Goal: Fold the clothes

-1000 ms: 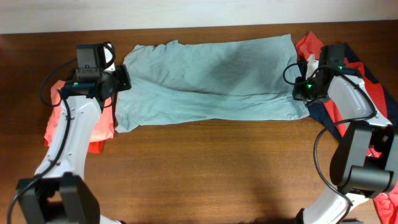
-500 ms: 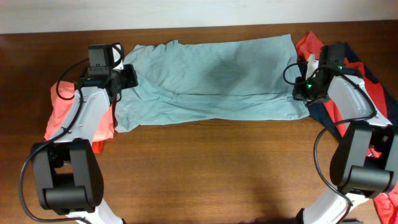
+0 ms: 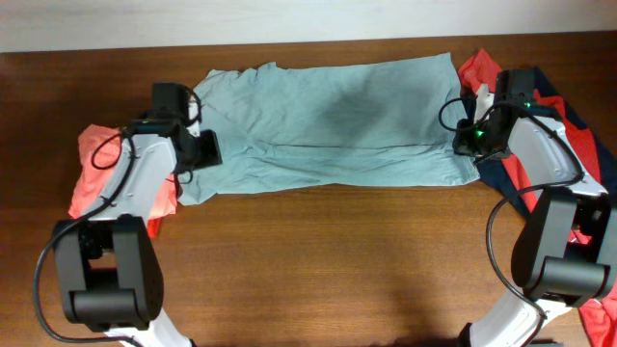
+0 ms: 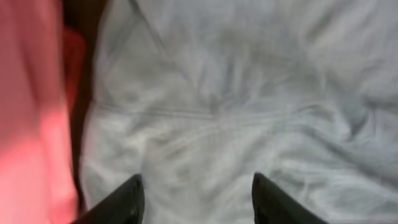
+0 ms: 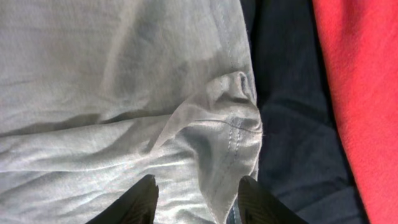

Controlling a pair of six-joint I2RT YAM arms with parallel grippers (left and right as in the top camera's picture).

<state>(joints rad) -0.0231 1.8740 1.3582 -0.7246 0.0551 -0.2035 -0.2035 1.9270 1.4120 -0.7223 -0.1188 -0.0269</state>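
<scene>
The pale grey-blue T-shirt (image 3: 328,125) lies spread across the back of the table, folded lengthwise with a crease along its middle. My left gripper (image 3: 204,149) hovers over its left end, near the sleeve seam (image 4: 186,112). In the left wrist view that gripper (image 4: 198,199) is open, with only flat cloth below it. My right gripper (image 3: 468,142) is at the shirt's right end. Its jaws (image 5: 198,199) stand apart over a bunched hem corner (image 5: 236,118), gripping nothing.
A coral-orange shirt (image 3: 96,173) lies under my left arm, beside the grey one's left edge (image 4: 31,124). A red shirt (image 3: 477,69) and a navy one (image 3: 501,173) are piled at the right, close to the hem (image 5: 292,124). Bare wood fills the table's front.
My left gripper has let go of the shirt's left edge and opened, and its arm has swung right and toward the front. The right arm has stayed put, its jaws slightly wider.
</scene>
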